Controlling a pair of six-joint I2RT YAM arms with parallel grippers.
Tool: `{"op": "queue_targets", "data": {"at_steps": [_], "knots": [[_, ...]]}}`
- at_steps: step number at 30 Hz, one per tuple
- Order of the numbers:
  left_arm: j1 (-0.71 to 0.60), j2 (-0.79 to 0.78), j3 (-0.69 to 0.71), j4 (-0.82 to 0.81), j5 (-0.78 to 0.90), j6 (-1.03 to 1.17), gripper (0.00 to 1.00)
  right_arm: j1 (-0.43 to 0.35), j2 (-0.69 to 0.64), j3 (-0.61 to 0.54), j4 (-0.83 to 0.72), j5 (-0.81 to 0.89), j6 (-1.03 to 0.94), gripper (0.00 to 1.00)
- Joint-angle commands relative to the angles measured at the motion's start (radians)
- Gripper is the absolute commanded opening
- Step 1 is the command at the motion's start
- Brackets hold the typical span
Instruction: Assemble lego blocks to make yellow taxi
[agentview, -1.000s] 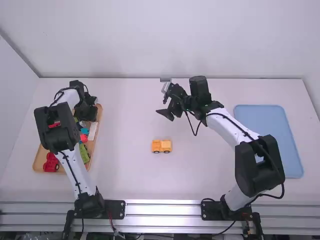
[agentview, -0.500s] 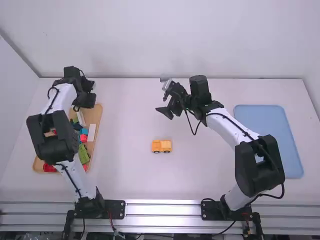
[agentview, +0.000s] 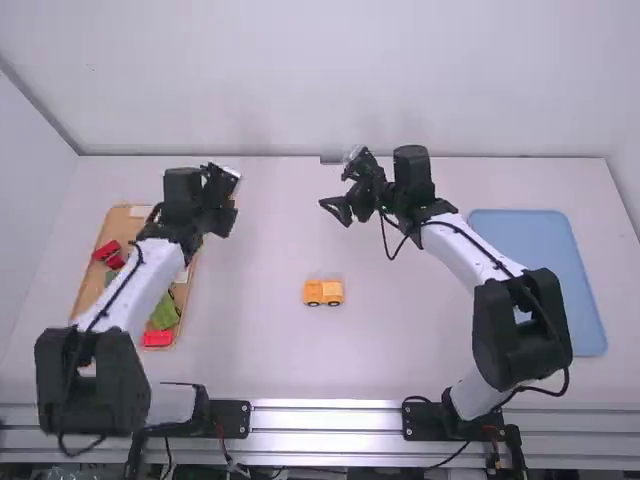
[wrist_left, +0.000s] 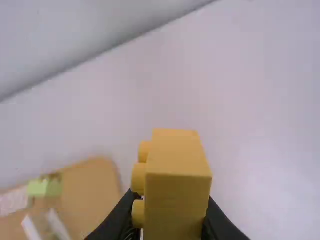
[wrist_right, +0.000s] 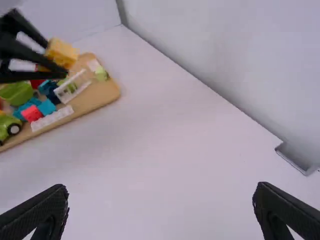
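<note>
Left tool (agentview: 224, 220), upper left of the high view, is closed on a studded yellow block (wrist_left: 177, 175), carried above the bench (agentview: 265, 350) by the far right-hand end of the wooden tray (agentview: 124, 218). Right tool (wrist_right: 161, 200), upper middle, is unladen, fingers parted. The wheeled yellow taxi body (agentview: 323, 292) stands upright near the centre of the frame, apart from both. Assessment: wheeled lower section assembled; held block judged still to be fitted; whether further parts are required cannot be determined. Room: the span of bench between tray and body appears sufficient for the left tool's approach, with the right tool a collision risk above the body. Edges: tray rim to the left, back wall (agentview: 330, 80) behind both tools, blue tray (agentview: 590, 300) at far right beyond the right arm.
</note>
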Motion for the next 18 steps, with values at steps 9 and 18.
{"op": "queue_targets", "data": {"at_steps": [9,18], "knots": [[-0.25,-0.225,-0.446,0.539,0.039,0.007,0.23,0.001,0.228,0.018,0.255,-0.443,0.286,0.89],[-0.275,-0.159,-0.473,0.679,0.049,-0.158,0.22,0.006,0.211,0.018,0.336,-0.456,0.266,0.85]]}}
